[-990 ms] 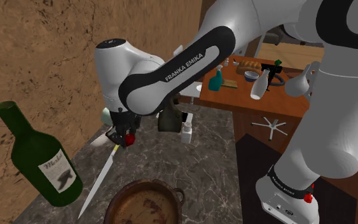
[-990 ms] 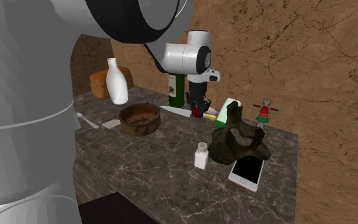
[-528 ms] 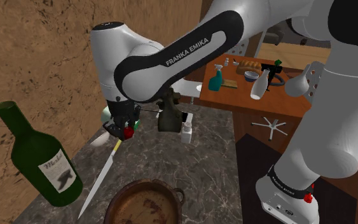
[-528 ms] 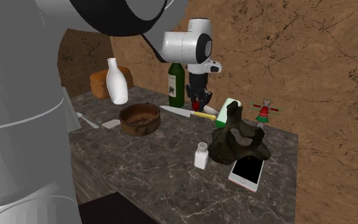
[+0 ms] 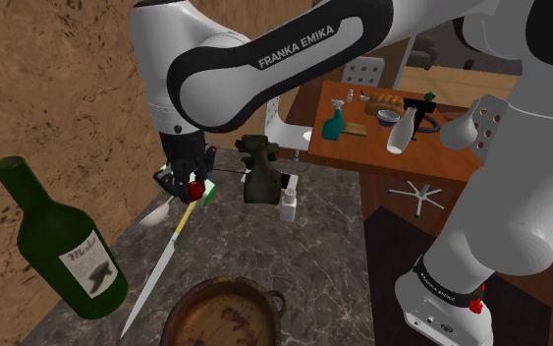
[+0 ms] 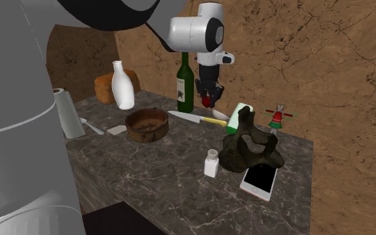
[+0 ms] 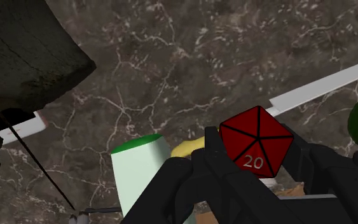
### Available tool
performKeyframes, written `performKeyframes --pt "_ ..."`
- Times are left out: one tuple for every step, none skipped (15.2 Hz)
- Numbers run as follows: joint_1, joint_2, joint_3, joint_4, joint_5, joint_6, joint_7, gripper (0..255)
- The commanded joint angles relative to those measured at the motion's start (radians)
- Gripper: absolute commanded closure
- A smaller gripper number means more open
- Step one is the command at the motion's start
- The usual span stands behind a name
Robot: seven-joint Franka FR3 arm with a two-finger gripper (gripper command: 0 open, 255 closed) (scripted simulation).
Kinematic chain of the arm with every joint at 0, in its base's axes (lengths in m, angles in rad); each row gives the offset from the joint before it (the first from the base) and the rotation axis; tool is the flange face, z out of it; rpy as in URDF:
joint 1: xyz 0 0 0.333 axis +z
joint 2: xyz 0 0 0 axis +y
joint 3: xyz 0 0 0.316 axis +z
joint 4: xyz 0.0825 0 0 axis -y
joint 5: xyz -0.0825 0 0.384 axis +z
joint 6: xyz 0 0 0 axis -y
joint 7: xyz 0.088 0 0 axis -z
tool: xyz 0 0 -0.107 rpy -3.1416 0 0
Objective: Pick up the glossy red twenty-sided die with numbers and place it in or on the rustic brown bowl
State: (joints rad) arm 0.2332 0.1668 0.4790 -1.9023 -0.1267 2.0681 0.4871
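Starting at the shoulder view's left, you have a green wine bottle (image 5: 56, 254) on the marble counter (image 5: 264, 256). Next comes a long knife (image 5: 158, 273) lying flat. Above its handle end hangs the gripper (image 5: 193, 187), its two black fingers pinching the red twenty-sided die (image 5: 197, 189), which is clear of the counter.

In the wrist view the die (image 7: 255, 141) sits right at the fingertips, clasped on both sides, with its "20" face toward the camera. Beneath it are the knife's yellow handle and a pale green cylinder (image 7: 142, 173).

Further right, at the shoulder view's lower edge, is the brown bowl (image 5: 227, 315), well apart from the die. Then come a dark sculpture (image 5: 257, 173) and a white shaker (image 5: 289, 202).

In the second exterior view the bowl (image 6: 146, 124) lies left of the gripper (image 6: 208, 99).
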Motion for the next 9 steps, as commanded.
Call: performKeyframes --pt "-0.001 -0.008 0.001 0.017 0.006 -0.024 -0.005 255" --pt "-0.002 -0.012 0.001 0.026 0.009 -0.037 -0.007 255" --pt "-0.002 -0.016 0.002 0.035 0.011 -0.049 -0.010 255" --pt "-0.002 -0.018 0.002 0.038 0.012 -0.054 -0.011 255" --pt "0.005 -0.040 0.011 0.013 0.022 -0.048 0.003 255" --pt "0.012 -0.061 0.019 -0.012 0.031 -0.043 0.017 255" --pt "0.020 -0.081 0.028 -0.035 0.040 -0.039 0.031 255" --pt "0.029 -0.100 0.037 -0.057 0.050 -0.034 0.045 255" --pt "0.037 -0.119 0.046 -0.077 0.059 -0.031 0.059 255"
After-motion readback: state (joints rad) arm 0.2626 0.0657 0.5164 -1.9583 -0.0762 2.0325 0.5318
